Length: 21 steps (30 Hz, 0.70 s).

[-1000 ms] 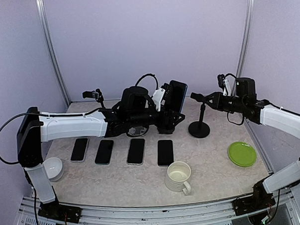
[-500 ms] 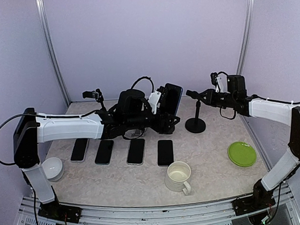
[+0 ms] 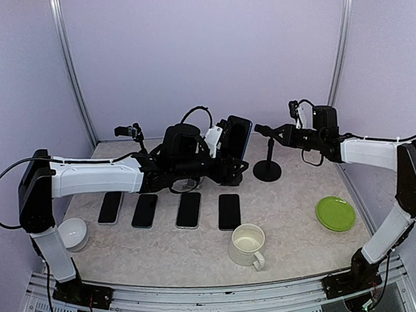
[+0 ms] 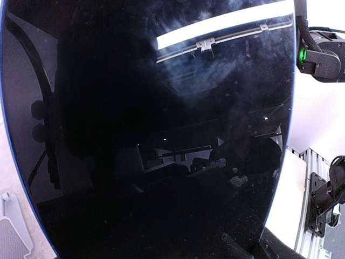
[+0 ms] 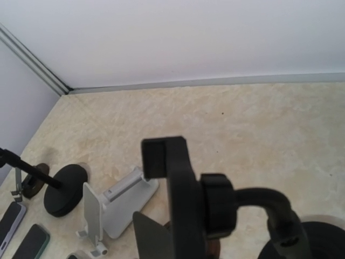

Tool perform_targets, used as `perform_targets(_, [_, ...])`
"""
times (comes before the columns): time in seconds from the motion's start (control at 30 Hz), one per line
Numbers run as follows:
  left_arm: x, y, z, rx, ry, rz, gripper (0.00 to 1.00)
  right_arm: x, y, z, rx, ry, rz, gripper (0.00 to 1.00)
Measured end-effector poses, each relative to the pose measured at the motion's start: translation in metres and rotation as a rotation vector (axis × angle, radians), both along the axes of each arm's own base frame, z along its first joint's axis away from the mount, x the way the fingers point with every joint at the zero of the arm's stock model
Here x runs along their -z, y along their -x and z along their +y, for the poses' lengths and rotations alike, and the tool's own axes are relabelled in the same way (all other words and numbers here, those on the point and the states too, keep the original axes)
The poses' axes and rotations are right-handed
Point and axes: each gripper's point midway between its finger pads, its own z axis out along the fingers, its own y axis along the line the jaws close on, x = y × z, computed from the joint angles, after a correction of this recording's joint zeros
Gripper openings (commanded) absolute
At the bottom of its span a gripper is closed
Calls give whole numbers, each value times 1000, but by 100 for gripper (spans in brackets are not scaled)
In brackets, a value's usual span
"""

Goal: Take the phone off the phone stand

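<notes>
The phone (image 3: 239, 134) is up off the bench (image 3: 294, 225), just beside the phone stand (image 3: 267, 170) and apart from it. It's clamped in the left gripper (image 3: 229, 144), jaws wide across its body. The right gripper (image 3: 281, 133) looks nearly closed on the stand's head, though its fingers are hidden from its own camera. That glass slab is stiff, slick and breakable, so grip the side edges, not the screen, and lay it down gently.

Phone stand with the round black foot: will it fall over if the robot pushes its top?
Probably tippy: the phone stand has a thin, tall stem over a small round base, so a push up high could topple it. It looks stiff, not floppy. The flat base likely won't roll.
</notes>
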Motion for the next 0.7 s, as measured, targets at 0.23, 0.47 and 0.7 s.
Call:
perform_targets(0.23, [0,0,0,-2,0,1,36,1,2,3,-24,-13,-13,58])
perform_targets(0.47, [4,-2,0,-14,-3,11,36,-20,16,1,-34,-26,-71,72])
perform_targets(0.7, [10,-8,2,-55,-9,20,38,-47,42,-4,-49,-45,-134,78])
